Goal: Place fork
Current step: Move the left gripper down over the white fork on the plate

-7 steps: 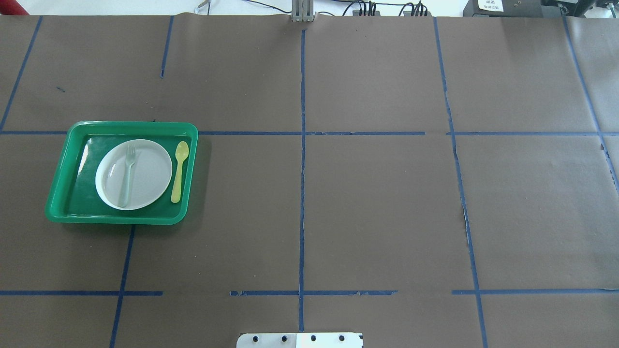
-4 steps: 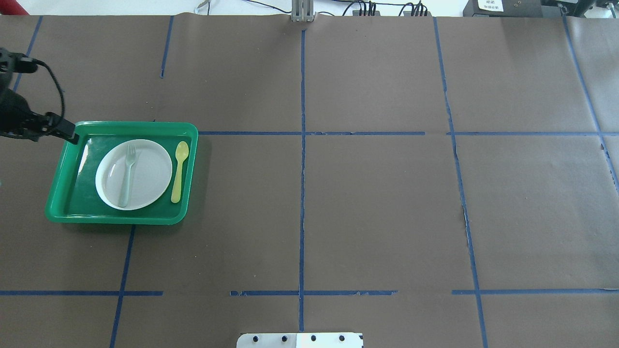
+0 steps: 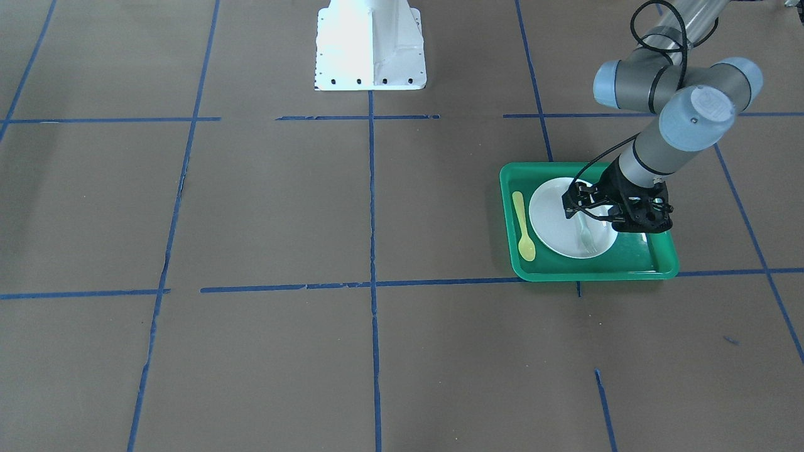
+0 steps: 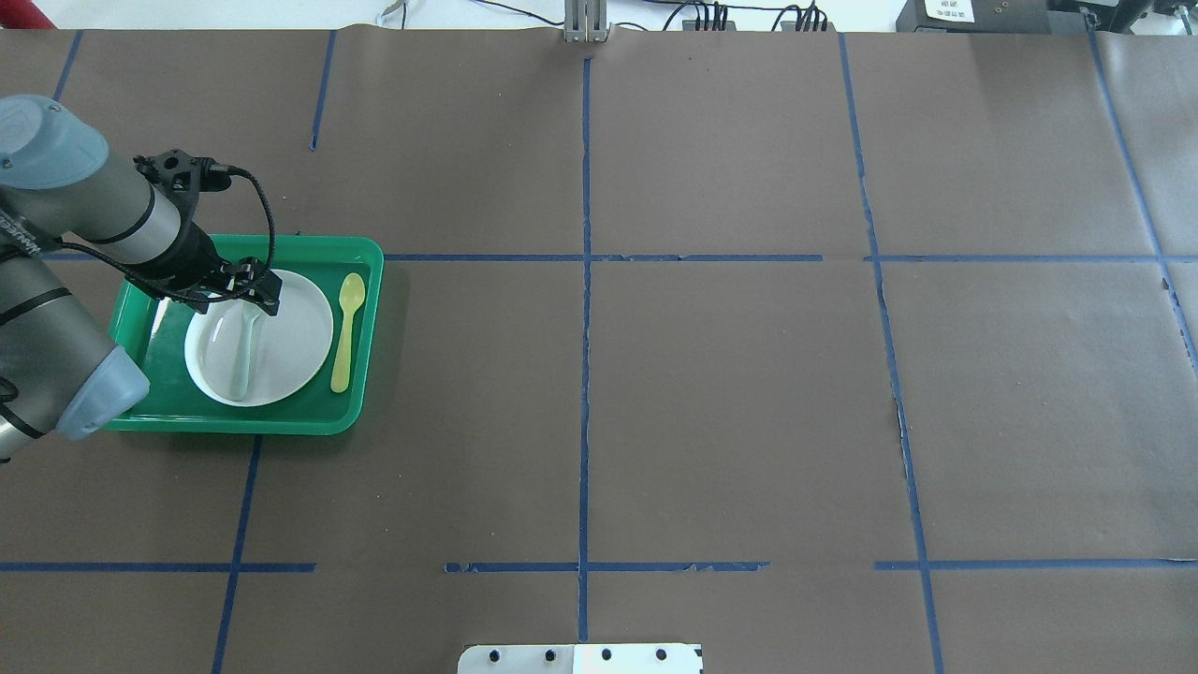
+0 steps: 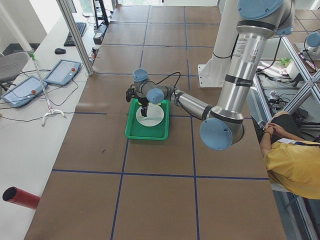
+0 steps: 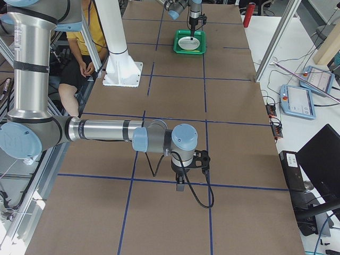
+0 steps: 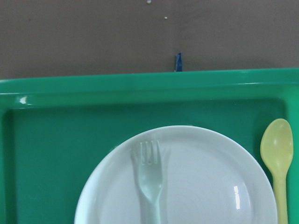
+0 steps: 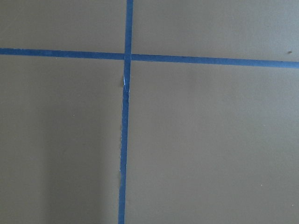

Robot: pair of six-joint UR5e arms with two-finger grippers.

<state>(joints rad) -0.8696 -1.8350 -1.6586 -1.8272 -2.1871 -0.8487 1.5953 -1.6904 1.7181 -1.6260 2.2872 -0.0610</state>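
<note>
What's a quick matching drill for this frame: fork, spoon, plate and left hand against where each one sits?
Things:
1. fork
2. spoon
3. plate
4. left hand

Places:
A. on the tray floor, beside the plate
B. lying on the plate
C. over the fork's tines
D. in the middle of the green tray

Pairs: 1-B, 2-A, 3-D, 4-C

Pale grey fork, green tray
</note>
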